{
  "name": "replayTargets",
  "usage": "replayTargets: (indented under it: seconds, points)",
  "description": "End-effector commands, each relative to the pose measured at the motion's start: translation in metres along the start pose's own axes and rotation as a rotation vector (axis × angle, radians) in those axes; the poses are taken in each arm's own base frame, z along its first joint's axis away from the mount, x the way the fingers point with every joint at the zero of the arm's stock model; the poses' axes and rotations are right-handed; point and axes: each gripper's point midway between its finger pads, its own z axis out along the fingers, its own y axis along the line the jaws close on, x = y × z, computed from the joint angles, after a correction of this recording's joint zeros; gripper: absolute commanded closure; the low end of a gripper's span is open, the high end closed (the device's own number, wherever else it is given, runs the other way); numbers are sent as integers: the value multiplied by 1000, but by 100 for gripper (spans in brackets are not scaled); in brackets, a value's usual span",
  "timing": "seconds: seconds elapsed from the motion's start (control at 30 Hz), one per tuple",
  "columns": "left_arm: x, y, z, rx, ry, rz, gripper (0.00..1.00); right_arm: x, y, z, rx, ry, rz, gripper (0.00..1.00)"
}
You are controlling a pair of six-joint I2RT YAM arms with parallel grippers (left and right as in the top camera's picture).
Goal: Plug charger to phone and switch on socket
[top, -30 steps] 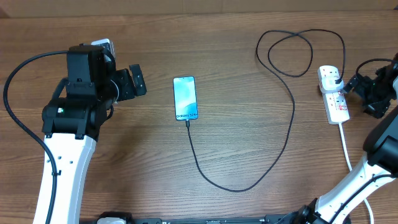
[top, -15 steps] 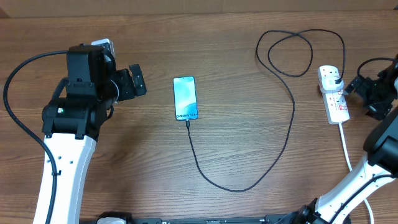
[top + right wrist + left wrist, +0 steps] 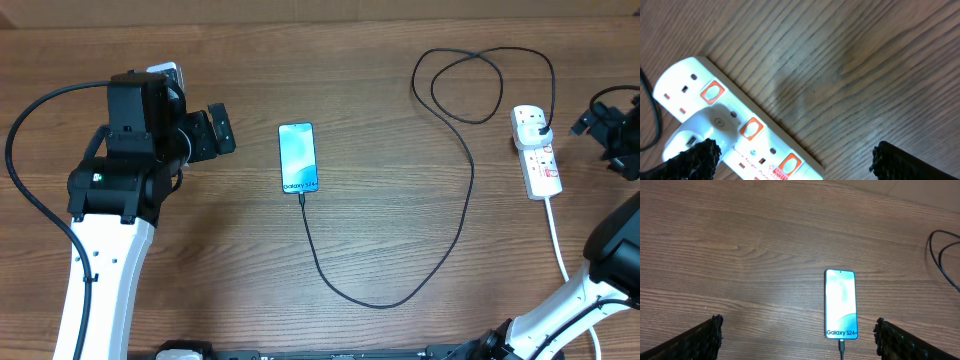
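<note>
**Q:** Where do things lie on the table?

**A:** Phone — centre of your overhead frame, flat, screen up and lit. The charger has its tip at the phone's lower edge. Its cable runs down, sweeps right, climbs, loops in the upper right and ends at the upper end of the socket. The socket lies at the right of the frame, with its white cord trailing toward the bottom edge.

**Q:** And the claws?

**A:** Left gripper — jaws spread wide, gripping nothing, hanging left of the phone and apart from it. Right gripper — also wide, gripping nothing. You see it at the far right edge overhead, beside the socket but not touching it. Its wrist view looks down on the red-marked switches; you cannot tell from them whether any is on.
</note>
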Motion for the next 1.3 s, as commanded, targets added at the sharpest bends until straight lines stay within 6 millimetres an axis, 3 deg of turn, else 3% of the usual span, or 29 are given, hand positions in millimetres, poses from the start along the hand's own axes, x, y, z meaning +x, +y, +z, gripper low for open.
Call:
replayTargets:
  seconds: [0.0, 0.37, 0.6, 1.27]
  points:
    - [-2, 2, 0, -15, -8, -13, 0, 14, -4, 21, 5, 52, 2, 0]
    - [-2, 2, 0, -15, -8, -13, 0, 26, -6, 42, 0, 82, -3, 0]
    - [-2, 2, 0, -15, -8, -13, 0, 35, 7, 62, 1, 121, -34, 0]
    - [-2, 2, 0, -15, -8, -13, 0, 37, 12, 62, -7, 126, -68, 0]
